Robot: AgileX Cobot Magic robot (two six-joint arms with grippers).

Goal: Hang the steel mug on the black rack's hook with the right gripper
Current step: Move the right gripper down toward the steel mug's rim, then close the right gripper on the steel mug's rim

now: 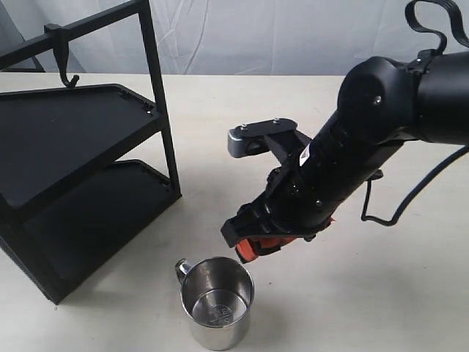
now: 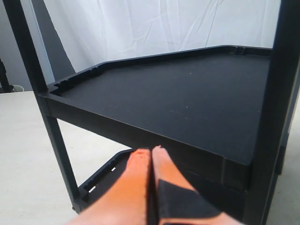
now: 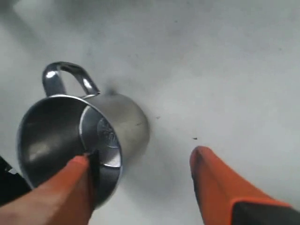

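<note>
Hovering right pincer (image 3: 140, 187) wide open, steel mug (image 3: 82, 143) upright just below, untouched

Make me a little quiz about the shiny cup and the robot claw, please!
1. True or false: the steel mug already hangs on the hook.
2. Is the right claw open or shut?
3. Which way does the mug stand on the table? A) upright, mouth up B) on its side C) upside down

Key:
1. False. The mug stands on the table, in front of the black rack, and the hook is bare.
2. Open. Its orange fingers are spread, one beside the mug's rim.
3. A.
</note>
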